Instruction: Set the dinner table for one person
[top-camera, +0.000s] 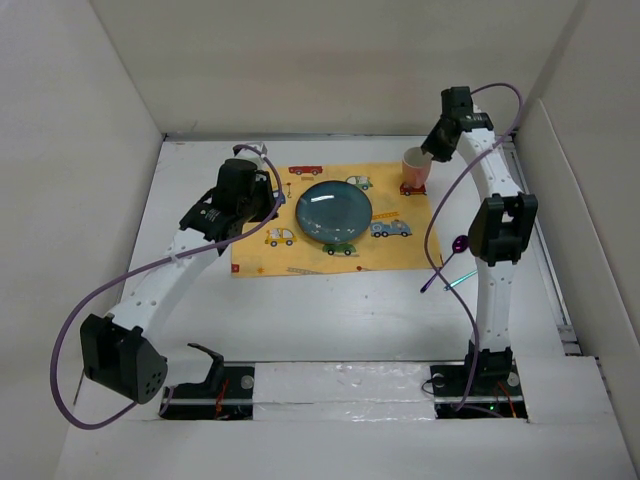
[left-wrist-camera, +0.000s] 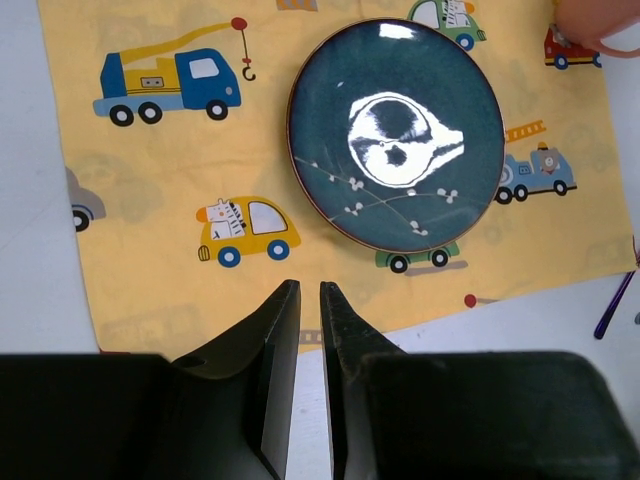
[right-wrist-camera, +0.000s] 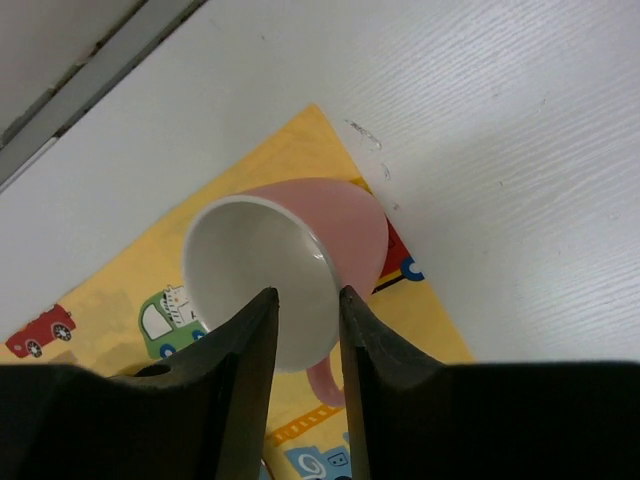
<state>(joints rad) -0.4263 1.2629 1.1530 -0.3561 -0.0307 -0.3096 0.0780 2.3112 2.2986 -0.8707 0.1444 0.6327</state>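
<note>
The dinner table (top-camera: 330, 300) is a white surface walled by white panels. A yellow placemat (top-camera: 300, 255) printed with cars lies on it, with a dark teal plate (top-camera: 334, 213) at its middle. A pink cup (top-camera: 415, 165) with a white inside stands on the placemat's far right corner. My right gripper (top-camera: 432, 155) is at the cup; in the right wrist view the gripper (right-wrist-camera: 305, 295) is open and straddles the rim of the cup (right-wrist-camera: 340, 225). My left gripper (top-camera: 265, 205) hovers over the placemat's left edge, slightly open and empty (left-wrist-camera: 309, 290), with the plate (left-wrist-camera: 395, 130) ahead.
Purple cutlery (top-camera: 458, 245) lies on the table right of the placemat, beside the right arm; one piece also shows in the left wrist view (left-wrist-camera: 612, 305). White wall panels enclose the table on three sides. Purple cables loop from both arms.
</note>
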